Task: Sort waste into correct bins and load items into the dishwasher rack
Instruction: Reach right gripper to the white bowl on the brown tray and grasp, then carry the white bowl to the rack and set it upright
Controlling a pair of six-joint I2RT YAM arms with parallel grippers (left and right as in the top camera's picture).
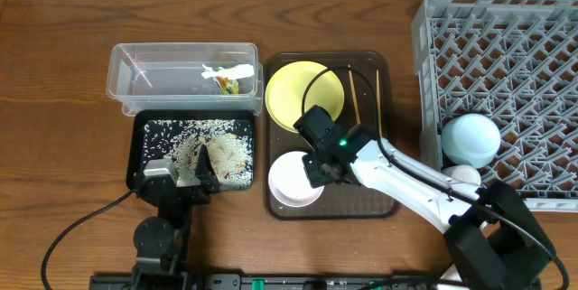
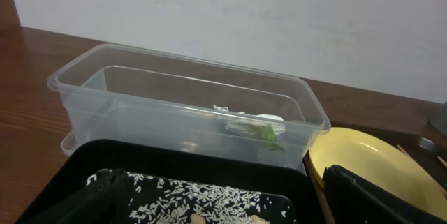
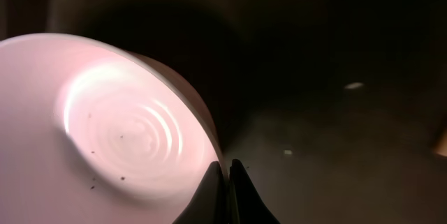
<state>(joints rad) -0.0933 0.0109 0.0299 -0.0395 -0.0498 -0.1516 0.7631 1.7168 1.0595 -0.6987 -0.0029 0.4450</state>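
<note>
Rim of white-pinkish bowl point(image 3: 119, 133) at right end effector point(image 3: 227, 176)

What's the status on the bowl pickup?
Left gripper open over the black tray. Right gripper shut at rim of the pink bowl in the brown tray, grip unconfirmed. Yellow plate alongside, clear of it.

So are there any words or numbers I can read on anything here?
No text can be read anywhere.
The crumpled green-and-yellow snack wrapper in the clear rectangular plastic tub: any print is too small and blurred to read.
</note>
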